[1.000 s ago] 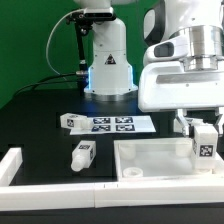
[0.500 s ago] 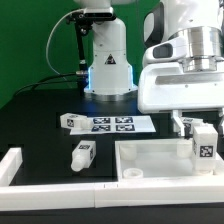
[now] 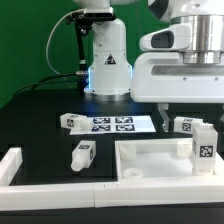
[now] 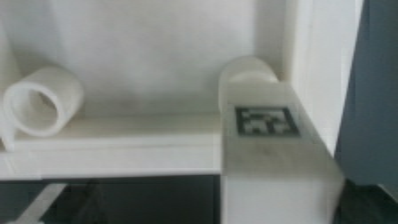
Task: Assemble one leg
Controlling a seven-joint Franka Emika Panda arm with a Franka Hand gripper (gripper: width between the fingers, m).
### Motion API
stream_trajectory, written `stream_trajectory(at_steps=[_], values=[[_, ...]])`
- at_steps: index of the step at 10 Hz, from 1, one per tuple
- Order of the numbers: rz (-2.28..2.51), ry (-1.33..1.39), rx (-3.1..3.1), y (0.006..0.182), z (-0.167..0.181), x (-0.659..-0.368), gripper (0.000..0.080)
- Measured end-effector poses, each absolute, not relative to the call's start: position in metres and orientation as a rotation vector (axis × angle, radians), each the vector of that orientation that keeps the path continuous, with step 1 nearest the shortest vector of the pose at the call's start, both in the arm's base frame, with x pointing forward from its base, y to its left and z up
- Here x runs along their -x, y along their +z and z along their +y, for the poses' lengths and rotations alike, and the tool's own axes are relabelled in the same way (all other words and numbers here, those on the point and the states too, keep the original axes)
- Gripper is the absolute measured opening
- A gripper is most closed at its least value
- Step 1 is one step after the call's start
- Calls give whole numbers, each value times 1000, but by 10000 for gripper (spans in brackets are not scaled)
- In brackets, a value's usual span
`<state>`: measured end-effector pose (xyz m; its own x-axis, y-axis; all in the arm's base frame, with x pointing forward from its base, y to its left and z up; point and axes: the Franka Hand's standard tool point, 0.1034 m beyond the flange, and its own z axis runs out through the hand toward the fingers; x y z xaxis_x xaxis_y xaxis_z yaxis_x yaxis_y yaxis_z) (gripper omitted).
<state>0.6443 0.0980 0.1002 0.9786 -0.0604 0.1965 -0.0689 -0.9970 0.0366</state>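
The Panda arm's gripper (image 3: pixel 190 105) hung low over the exterior view's right side. Its bulky white housing left the fingers in sight below it, spread wide open. Beneath it the leg (image 3: pixel 205 143), a stubby white plastic post bearing a square tag, stood upright in a corner of the shallow, smooth-walled white tabletop (image 3: pixel 150 172).

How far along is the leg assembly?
Looks done: one leg stands upright at the tabletop's corner on the exterior view's right. Whether it is fully seated cannot be told.
In hand: nothing. The claw hovers above it, open and empty.
Left: at most a check of the seating. A second leg, third leg and fourth leg sit loose, the fourth by the marker board.
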Motion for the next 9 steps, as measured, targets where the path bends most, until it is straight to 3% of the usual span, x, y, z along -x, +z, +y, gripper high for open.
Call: stream_trajectory(at_steps=[9], values=[[-101,299,-3081,98,97,-643,649]])
